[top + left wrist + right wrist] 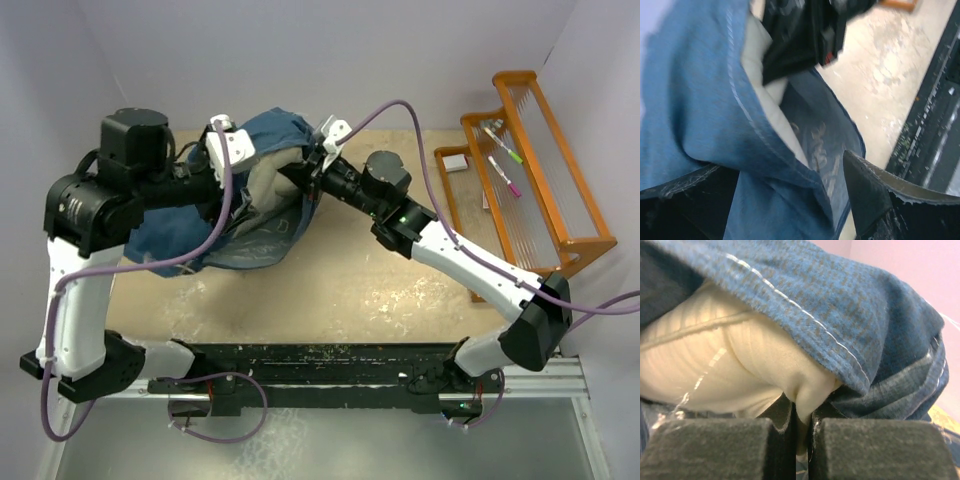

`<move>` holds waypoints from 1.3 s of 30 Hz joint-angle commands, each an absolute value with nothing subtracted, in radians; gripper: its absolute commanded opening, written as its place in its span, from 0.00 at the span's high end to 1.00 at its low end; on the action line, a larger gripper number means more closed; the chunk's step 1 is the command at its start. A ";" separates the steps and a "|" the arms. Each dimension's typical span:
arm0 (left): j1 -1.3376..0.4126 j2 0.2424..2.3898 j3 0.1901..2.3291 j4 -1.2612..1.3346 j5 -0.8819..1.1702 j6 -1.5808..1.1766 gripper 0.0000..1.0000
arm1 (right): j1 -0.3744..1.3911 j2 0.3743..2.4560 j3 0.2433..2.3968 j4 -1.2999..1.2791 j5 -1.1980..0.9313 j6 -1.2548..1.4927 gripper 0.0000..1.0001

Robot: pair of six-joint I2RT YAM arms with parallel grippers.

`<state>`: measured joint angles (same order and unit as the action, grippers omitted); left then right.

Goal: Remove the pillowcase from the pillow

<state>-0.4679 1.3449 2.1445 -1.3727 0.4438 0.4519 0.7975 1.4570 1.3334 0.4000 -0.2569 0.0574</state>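
Note:
The navy pillowcase (255,225) lies bunched at the back left of the table, its open end lifted over the cream pillow (268,185). My right gripper (312,172) reaches into the opening and is shut on a pinched corner of the pillow (810,385), with the pillowcase hem (840,340) draped above it. My left gripper (232,150) is at the pillowcase's upper edge. In the left wrist view its fingers (875,195) stand wide apart with pillowcase fabric (780,200) bunched between them, and a strip of pillow (765,100) shows inside the opening.
An orange wooden rack (540,170) stands at the right with markers (503,145) and a small white block (456,162). A black rail (330,365) runs along the near edge. Purple walls close the back and sides.

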 commanded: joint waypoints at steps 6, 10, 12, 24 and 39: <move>-0.480 1.286 2.071 -0.954 0.416 0.411 0.17 | 0.967 1.435 1.395 0.402 -0.205 -0.054 1.00; -0.480 1.246 1.995 -0.881 0.337 0.472 0.22 | 0.976 1.420 1.376 0.402 -0.196 -0.056 1.00; -0.480 1.255 1.991 -0.935 0.340 0.504 0.27 | 0.977 1.411 1.369 0.402 -0.195 -0.050 1.00; -0.479 1.240 1.979 -0.881 0.251 0.437 0.85 | 0.977 1.330 1.231 0.499 -0.090 -0.002 1.00; -0.425 1.266 1.920 -0.926 0.393 0.319 0.51 | 0.892 1.258 1.239 0.394 -0.032 0.241 1.00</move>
